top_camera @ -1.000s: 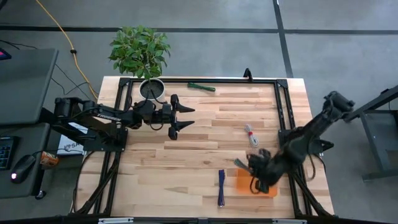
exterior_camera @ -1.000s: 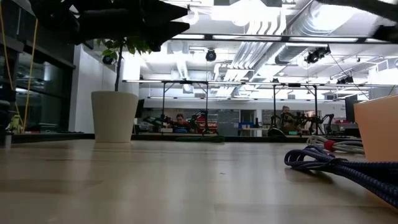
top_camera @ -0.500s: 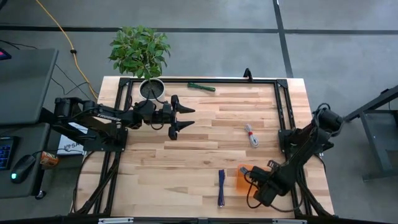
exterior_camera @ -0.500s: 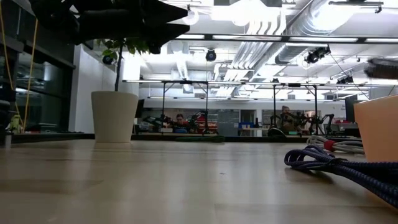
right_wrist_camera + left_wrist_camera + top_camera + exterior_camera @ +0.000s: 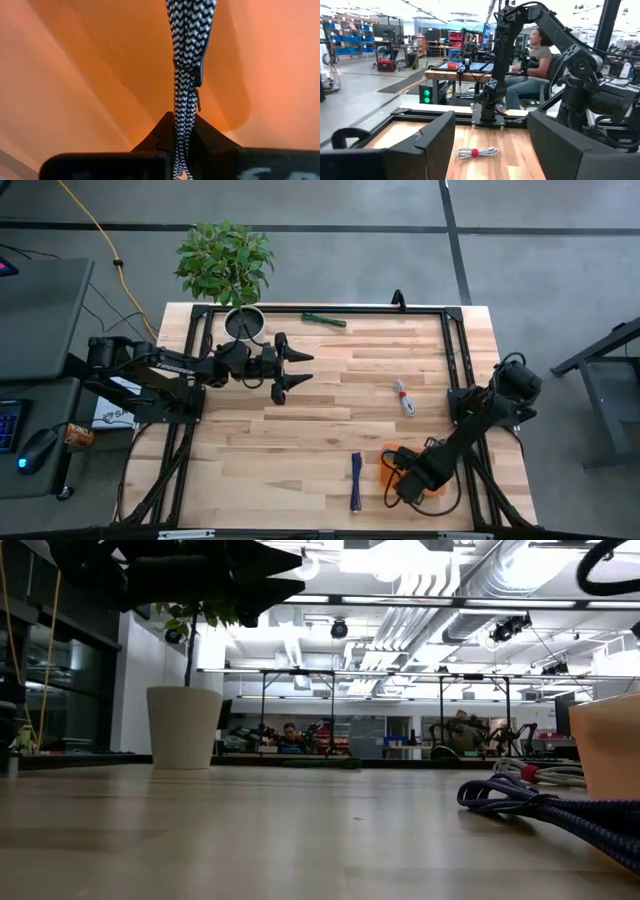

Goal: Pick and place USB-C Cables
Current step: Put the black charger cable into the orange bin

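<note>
right gripper: it's come down over the orange rectangular box point(image 5: 389, 464) at the lower right of the high view, closer in than a second ago when it sat a bit higher and further right. the right gripper point(image 5: 183, 131) has its fingers pinched tight on a braided black-and-white (silvery grey from afar) usb-c cable point(image 5: 188, 60), and the orange fills the whole wrist view behind it.
what that means: my guess is the grey cable is right at the drop-off, only the release is left. it isn't lying loose in the box yet as far as i can tell.
left gripper: the left gripper point(image 5: 296, 371) hangs over the upper left-middle of the table with its fingers spread wide, nothing between them. hasn't budged over the last second.
other cables: the white usb-c cable bundle with a red tie point(image 5: 403, 397) lies on bare wood right of centre. the dark blue braided usb-c cable point(image 5: 355, 481) lies just left of the box, not in it. the green usb-c cable point(image 5: 324, 319) sits at the top edge, near the white pot with the leafy green plant point(image 5: 243, 323). none of those three has shifted.
table: light wooden butcher-block table point(image 5: 320, 430).
left to do: looks like three cables still waiting after this one.
</note>
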